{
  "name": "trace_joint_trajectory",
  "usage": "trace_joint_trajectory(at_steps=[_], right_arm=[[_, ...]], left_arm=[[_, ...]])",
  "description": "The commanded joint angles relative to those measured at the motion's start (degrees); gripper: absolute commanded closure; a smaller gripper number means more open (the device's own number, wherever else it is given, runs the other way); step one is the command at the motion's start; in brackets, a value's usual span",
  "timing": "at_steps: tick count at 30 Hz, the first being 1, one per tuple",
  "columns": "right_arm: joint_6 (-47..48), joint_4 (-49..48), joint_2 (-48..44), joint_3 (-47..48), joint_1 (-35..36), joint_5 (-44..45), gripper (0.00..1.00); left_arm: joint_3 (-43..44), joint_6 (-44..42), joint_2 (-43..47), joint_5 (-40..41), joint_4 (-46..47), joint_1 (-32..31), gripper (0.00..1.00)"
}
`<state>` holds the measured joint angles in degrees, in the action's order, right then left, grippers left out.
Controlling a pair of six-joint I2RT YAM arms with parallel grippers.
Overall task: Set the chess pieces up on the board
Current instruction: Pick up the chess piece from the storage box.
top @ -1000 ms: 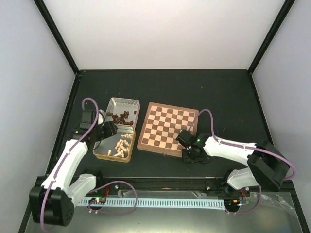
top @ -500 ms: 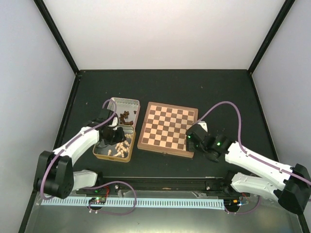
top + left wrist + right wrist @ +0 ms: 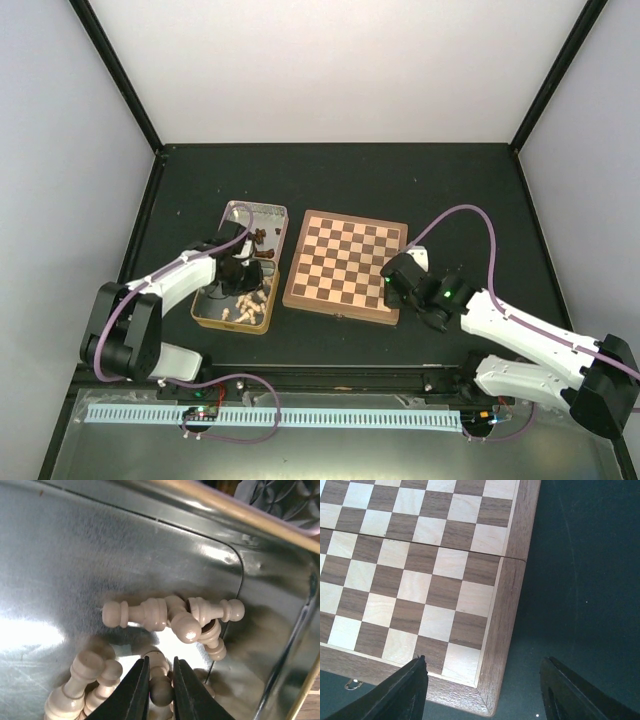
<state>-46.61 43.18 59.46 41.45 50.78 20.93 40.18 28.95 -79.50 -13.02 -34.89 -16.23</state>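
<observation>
The board (image 3: 345,262) lies flat mid-table with no pieces on it. The chess pieces lie in two open metal tins (image 3: 232,325) to its left: dark ones (image 3: 262,240) in the far tin, cream ones (image 3: 247,298) in the near tin. My left gripper (image 3: 240,274) reaches down into the near tin. In the left wrist view the left gripper (image 3: 160,682) is shut on the round head of a cream piece (image 3: 161,692) in the pile. More cream pieces (image 3: 172,617) lie just beyond. My right gripper (image 3: 482,680) hangs open over the near right corner of the board (image 3: 420,580), holding nothing.
The near tin's wall (image 3: 280,670) curves close on the right of the left fingers. Dark tabletop (image 3: 580,580) lies right of the board. Black frame posts and white walls enclose the table. The right arm (image 3: 520,335) stretches from the near right.
My left gripper has moved deeper into the near tin and closed on a cream piece. The right arm swung from the board's front edge to its near right corner and opened.
</observation>
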Motion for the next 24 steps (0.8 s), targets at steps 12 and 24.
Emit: trace_joint_trajectory(at_steps=[12, 24], right_arm=[[-1.26, -2.52, -3.53, 1.82, -0.24, 5.13, 0.38], [-4.92, -7.16, -8.24, -0.13, -1.38, 2.09, 0.38]], left_arm=[[4.72, -2.82, 10.34, 7.88, -7.30, -0.94, 0.97], [10.53, -3.86, 16.97, -1.69, -4.54, -7.16, 0.96]])
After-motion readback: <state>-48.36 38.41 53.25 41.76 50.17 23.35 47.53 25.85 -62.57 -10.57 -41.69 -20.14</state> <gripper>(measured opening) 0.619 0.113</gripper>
